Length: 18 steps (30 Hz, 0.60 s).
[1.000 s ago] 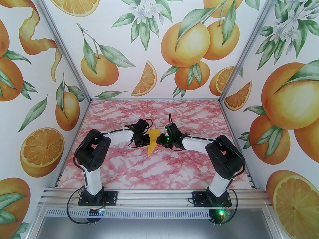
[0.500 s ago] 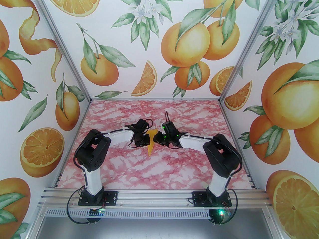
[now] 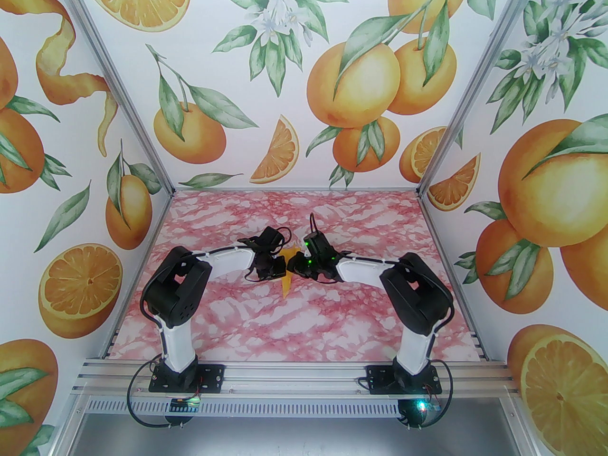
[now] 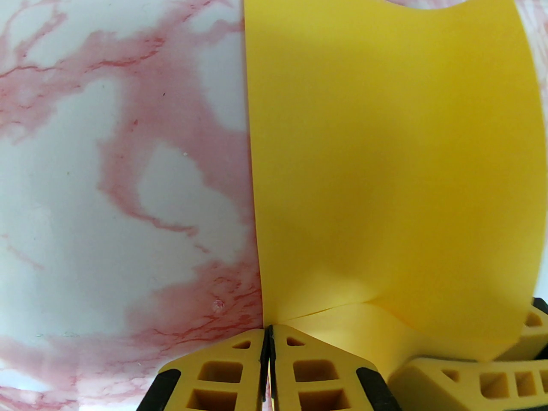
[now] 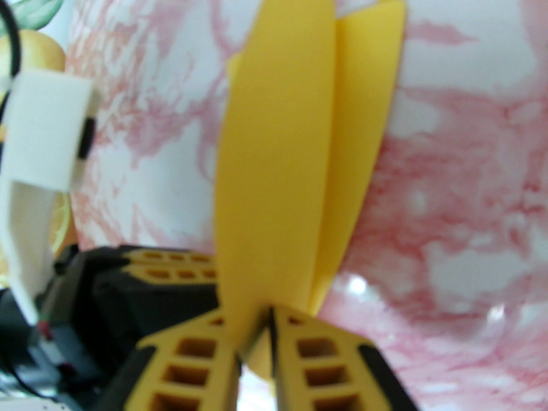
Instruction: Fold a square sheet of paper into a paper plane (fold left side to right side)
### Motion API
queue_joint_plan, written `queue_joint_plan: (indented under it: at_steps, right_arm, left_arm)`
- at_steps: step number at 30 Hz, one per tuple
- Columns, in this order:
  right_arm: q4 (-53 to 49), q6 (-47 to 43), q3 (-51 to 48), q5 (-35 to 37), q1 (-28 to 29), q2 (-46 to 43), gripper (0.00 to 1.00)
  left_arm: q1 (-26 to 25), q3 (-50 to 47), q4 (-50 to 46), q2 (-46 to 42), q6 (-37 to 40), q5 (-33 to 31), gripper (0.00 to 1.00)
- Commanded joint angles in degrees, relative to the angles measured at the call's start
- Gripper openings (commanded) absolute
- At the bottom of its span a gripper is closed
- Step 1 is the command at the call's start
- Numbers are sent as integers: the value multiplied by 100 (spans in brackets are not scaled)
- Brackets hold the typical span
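Two grippers of mine meet over the middle of the pink marbled table [image 3: 228, 316]. Between them is the square sheet of paper [image 3: 286, 287], yellow-orange, raised and bent rather than lying flat. From overhead, my left gripper [image 3: 284, 270] reaches in from the left and my right gripper [image 3: 293, 268] from the right, with their tips just beside each other. A pointed part of the sheet hangs out below them toward the near edge, and a small piece shows above them.

From my left wrist, the left gripper [image 4: 268, 349] has its two yellow lattice fingers [image 4: 222, 370] pressed together. The near left corner of the sheet [image 4: 385, 165] runs down into the seam between them, so this gripper is pinched on the paper. The sheet spreads away from the fingers as a broad curved panel with a wavy far edge, and a second layer curls beneath it near the bottom. A finger [image 4: 471, 385] of my other gripper lies at the lower right, under the sheet's near edge.

The right wrist view is blurred. There the right gripper [image 5: 257, 336] has its fingers nearly together with the sheet [image 5: 278, 144] passing between them, clamped on it. The paper is seen almost edge-on, doubled into two long leaves side by side. My left gripper [image 5: 171, 268] sits just to the left of the sheet, and I cannot tell from this view whether it touches the sheet
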Motion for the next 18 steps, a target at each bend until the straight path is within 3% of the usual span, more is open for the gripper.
queue_joint_plan:
  at_steps: [1, 5, 11, 18]
  right_arm:
    - [119, 73, 152, -117, 43, 117, 21]
    - [136, 89, 175, -152, 44, 173, 21]
    - [287, 175, 127, -190, 38, 139, 32]
    - [728, 417, -81, -268, -48, 54, 32]
  left_arm:
    - [-262, -162, 483, 509, 25, 160, 11]
    - [-260, -214, 576, 456, 4, 172, 11]
    - [-252, -232, 586, 437, 8, 180, 11]
    - [-223, -328, 746, 368, -35, 227, 11]
